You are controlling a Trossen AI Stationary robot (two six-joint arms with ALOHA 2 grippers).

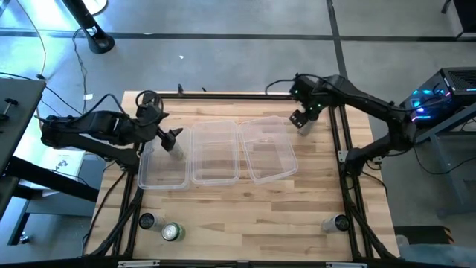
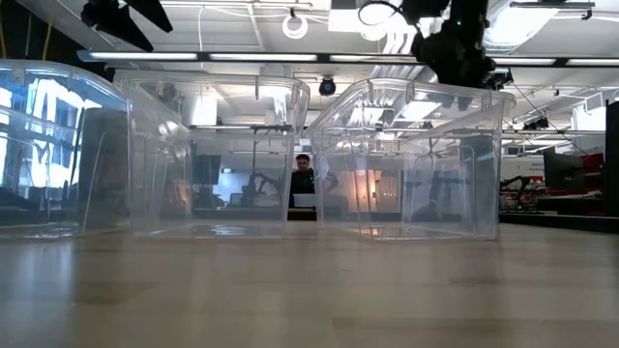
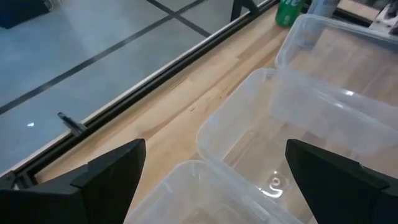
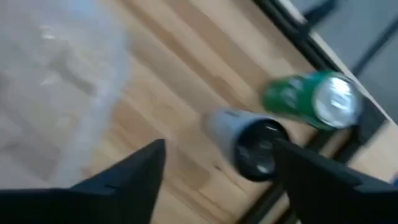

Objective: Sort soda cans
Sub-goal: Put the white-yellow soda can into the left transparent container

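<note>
In the right wrist view a pale silver-white can and a green can stand side by side on the wood by the table's far right rail. My right gripper hangs open above them, its fingers still well above the pale can. In the high view this gripper is at the right tub's far right corner. My left gripper is open over the left tub's far corner. Near the front edge stand a dark can, a green can and another can.
Three clear plastic tubs sit side by side across the table's middle, and their walls fill the low view. A black rail runs along the far edge. Bare wood lies between the tubs and the front cans.
</note>
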